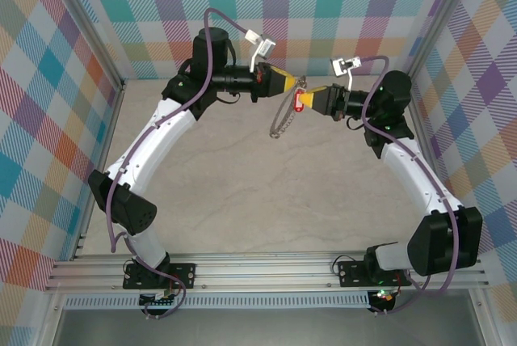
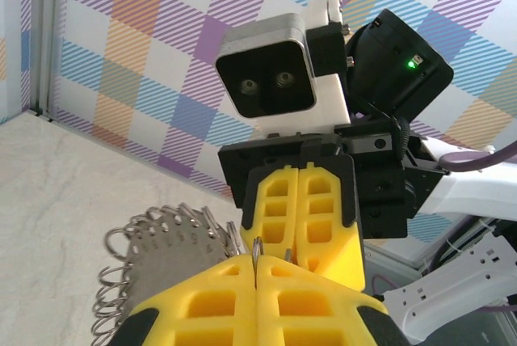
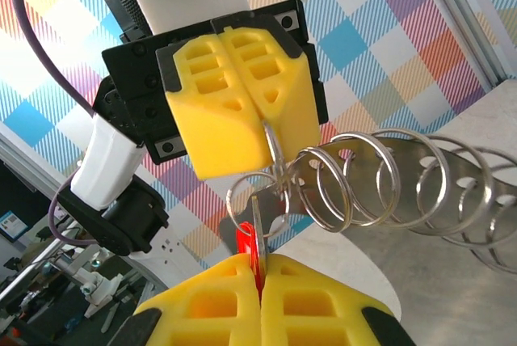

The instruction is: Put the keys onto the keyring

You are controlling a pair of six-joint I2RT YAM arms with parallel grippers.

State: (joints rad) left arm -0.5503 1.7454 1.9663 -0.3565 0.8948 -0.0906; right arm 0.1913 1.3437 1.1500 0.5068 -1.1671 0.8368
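slippage is the risk: with the left tool (image 1: 292, 87) clenched on the keyring (image 2: 166, 241) dangling below it and the right tool (image 1: 308, 97) clenched on the key (image 3: 255, 215) at its tip, an off-angle push could twist the key loose.

Top camera looks down from behind the arms (image 1: 161, 132); wrist cameras face each other closely, sharing the keyring (image 2: 161, 253).

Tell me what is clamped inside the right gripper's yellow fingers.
The tiny silver key with a red plastic tag sticks out of the right gripper, pointing at the silvery ringed metal keyring. How much of the tag lies inside is covered.
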